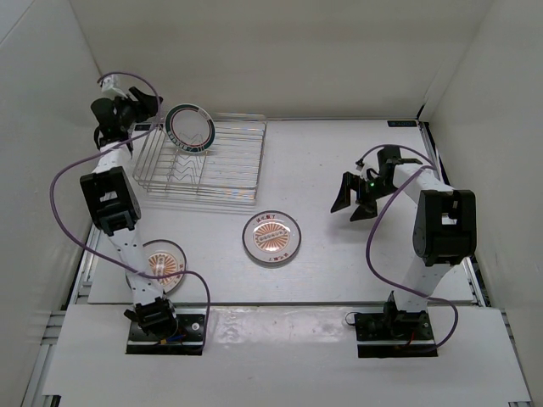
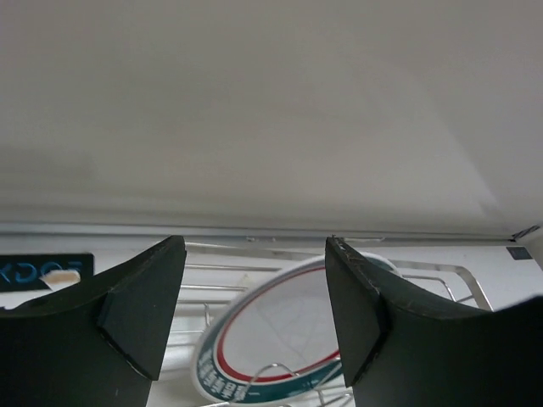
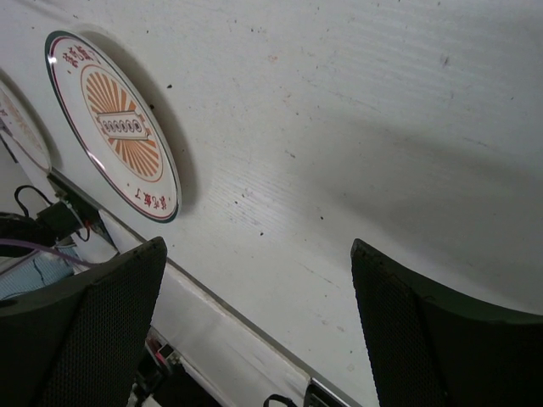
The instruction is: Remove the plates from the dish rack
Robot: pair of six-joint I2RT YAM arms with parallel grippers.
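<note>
One plate [image 1: 190, 129] with a green-and-red rim band stands on edge, tilted, in the silver wire dish rack [image 1: 222, 174] at the back left. My left gripper [image 1: 149, 105] hovers at the rack's back left corner, open and holding nothing. In the left wrist view that plate [image 2: 280, 331] shows in the gap between the open fingers of the left gripper [image 2: 254, 242], below and beyond the tips, over the rack's bars [image 2: 428, 271]. Two orange sunburst plates lie flat on the table: one in the middle [image 1: 271, 237], one at the front left [image 1: 161, 263]. My right gripper [image 1: 353, 202] is open and empty above the table at right.
White walls close in the table at the back and both sides. The left arm's purple cable [image 1: 68, 182] loops over the left edge. In the right wrist view the right gripper [image 3: 259, 246] looks down on bare table, the middle sunburst plate [image 3: 114, 127] and the table's front edge [image 3: 237, 326].
</note>
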